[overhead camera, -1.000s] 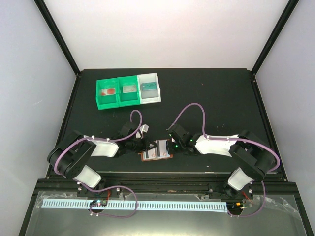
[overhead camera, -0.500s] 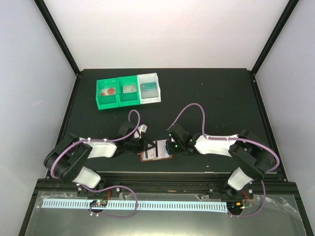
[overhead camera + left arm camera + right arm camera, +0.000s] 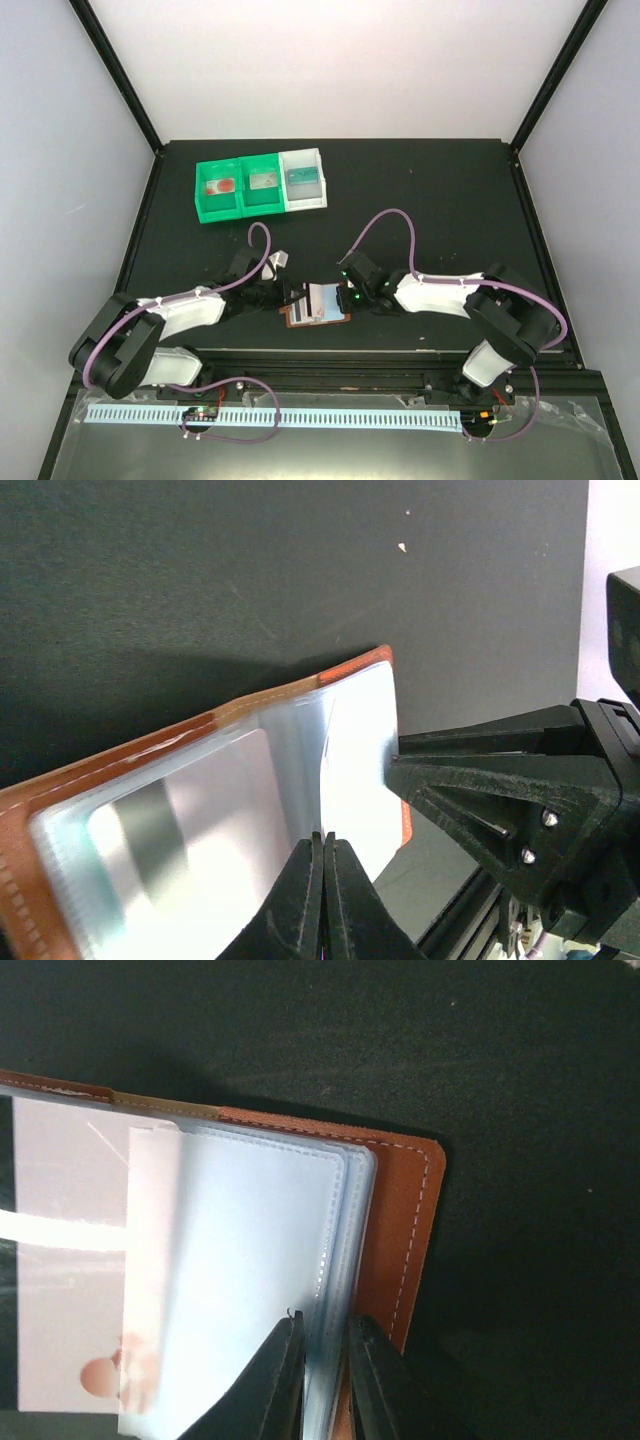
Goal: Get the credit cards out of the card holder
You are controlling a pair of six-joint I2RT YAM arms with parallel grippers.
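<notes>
Between right fingers (image 3: 281,1380): card holder (image 3: 406,1222) pocket edge; left fingers (image 3: 300,900) closed on edge of a card being pulled out.

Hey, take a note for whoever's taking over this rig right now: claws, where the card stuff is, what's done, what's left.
Left claw: shut, tips on a pale card, drawing it out of the card holder's pocket.
Right claw: nearly shut on the holder's pocket edge.
Holder lies open on the table, near edge, between both claws.
Done: holder open; no card lies beside it.
Left: a pale card is partly out of its pocket; pull the cards out.
</notes>
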